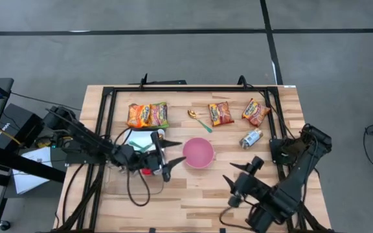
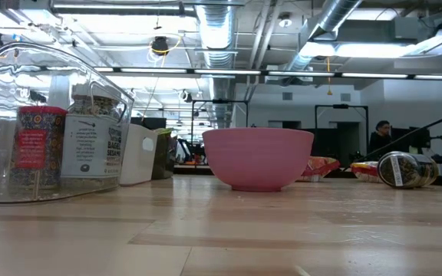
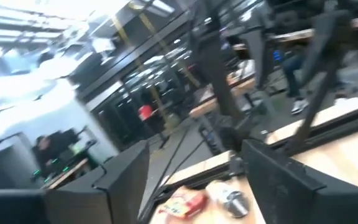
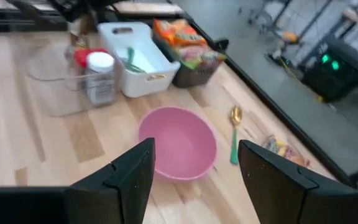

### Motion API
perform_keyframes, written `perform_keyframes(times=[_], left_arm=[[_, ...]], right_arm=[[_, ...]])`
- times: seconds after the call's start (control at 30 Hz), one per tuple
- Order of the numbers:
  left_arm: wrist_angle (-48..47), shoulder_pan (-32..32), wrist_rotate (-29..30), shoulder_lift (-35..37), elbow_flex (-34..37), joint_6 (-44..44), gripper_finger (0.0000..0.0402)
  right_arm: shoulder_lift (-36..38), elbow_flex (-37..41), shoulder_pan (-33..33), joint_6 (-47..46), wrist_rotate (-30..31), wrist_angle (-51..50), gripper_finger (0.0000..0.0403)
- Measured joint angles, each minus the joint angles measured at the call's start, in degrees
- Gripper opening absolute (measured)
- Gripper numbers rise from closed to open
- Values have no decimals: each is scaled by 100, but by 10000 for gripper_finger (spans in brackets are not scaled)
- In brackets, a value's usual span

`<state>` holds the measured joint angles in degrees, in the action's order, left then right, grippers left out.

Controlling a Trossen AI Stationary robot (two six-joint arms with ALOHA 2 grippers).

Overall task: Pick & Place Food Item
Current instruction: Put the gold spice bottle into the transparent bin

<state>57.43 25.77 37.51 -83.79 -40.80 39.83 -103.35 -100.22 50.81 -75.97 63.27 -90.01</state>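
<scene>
**A:** Why does the left gripper point(image 1: 162, 156) hang over the clear container point(image 2: 90, 77) at 9 o'clock from the pink bowl point(image 1: 198, 153)?

**B:** I judge it is there for the red-capped jar point(image 2: 37, 149). The jar stands upright inside the container beside a labelled seasoning jar point(image 2: 90, 138), which makes the container look like the drop-off spot.

**A:** Are the fingers on it?

**B:** No. They are spread wide with nothing between them. From above, the red cap shows at about 7 o'clock from their midpoint, just beside the lower finger. I cannot tell whether it touches.

**A:** And the right gripper point(image 1: 241, 182)?

**B:** It is moving, at about 4 o'clock from the bowl, fingers parted and empty, aimed toward the bowl.

**A:** What else is on the worktop point(image 1: 193, 194)?

**B:** A glass jar point(image 1: 251, 138) lies on its side at 3 o'clock from the bowl. A noodle packet point(image 1: 221, 114) lies flat at 1 o'clock, out of the arms' way.
</scene>
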Motion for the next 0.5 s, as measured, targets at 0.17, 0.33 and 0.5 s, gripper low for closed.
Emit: perform_keyframes(times=[0.17,0.33,0.5], left_arm=[[-23,-6,125,52,-100,26,262],[-297,-8,188,491,-124,11,263],[-1258,-61,302,971,-124,-148,263]], right_arm=[[-1,128,-425,-158,-284,-2,224],[0,153,-973,-96,-694,-1,224],[236,157,-1492,423,-1538,-2,224]])
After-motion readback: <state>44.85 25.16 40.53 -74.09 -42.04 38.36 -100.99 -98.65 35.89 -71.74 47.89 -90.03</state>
